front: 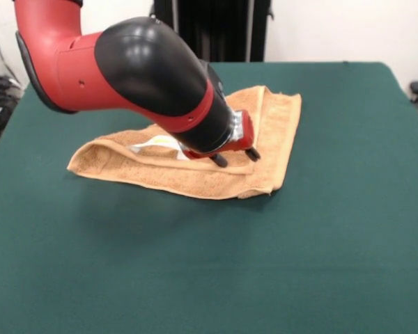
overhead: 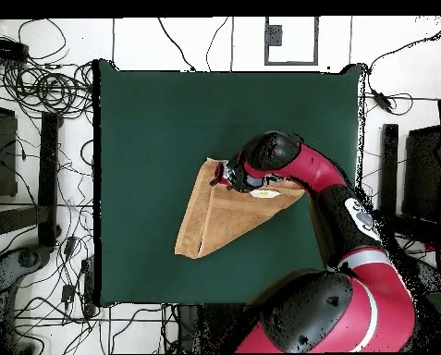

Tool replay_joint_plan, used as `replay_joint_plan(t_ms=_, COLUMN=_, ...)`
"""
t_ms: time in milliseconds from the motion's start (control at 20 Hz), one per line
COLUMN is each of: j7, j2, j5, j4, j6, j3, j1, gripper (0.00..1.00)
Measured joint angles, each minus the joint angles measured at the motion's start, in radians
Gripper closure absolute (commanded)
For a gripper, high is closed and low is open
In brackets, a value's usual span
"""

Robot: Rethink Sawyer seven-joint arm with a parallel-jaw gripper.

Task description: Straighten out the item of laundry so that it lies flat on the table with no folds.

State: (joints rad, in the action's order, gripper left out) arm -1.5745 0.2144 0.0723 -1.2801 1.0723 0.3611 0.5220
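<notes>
Hovering open-jawed, one gripper (front: 235, 157) sits above one folded towel (front: 195, 174) on one table (front: 334, 243).

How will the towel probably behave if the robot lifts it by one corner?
The towel is probably floppy: it already lies folded over itself, one edge puffed up. It looks light, so it should hang and drape. Its terry surface may drag on the felt-like table.

Far part of the folded towel (front: 195, 177) behind the arm (front: 153, 76); label partly covered.
</notes>
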Motion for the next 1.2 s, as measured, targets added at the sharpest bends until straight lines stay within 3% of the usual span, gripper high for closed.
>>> replay_joint_plan(t_ms=500, j7=0.000, j2=0.029, j5=0.000, j4=-0.047, j6=-0.047, j3=-0.017, j1=0.000, gripper=0.00)
replay_joint_plan(t_ms=850, j7=0.000, j2=0.106, j5=0.004, j4=-0.177, j6=-0.096, j3=-0.088, j1=-0.001, gripper=0.00)
replay_joint_plan(t_ms=1200, j7=0.000, j2=0.238, j5=0.055, j4=-0.364, j6=-0.096, j3=-0.184, j1=0.012, gripper=0.00)
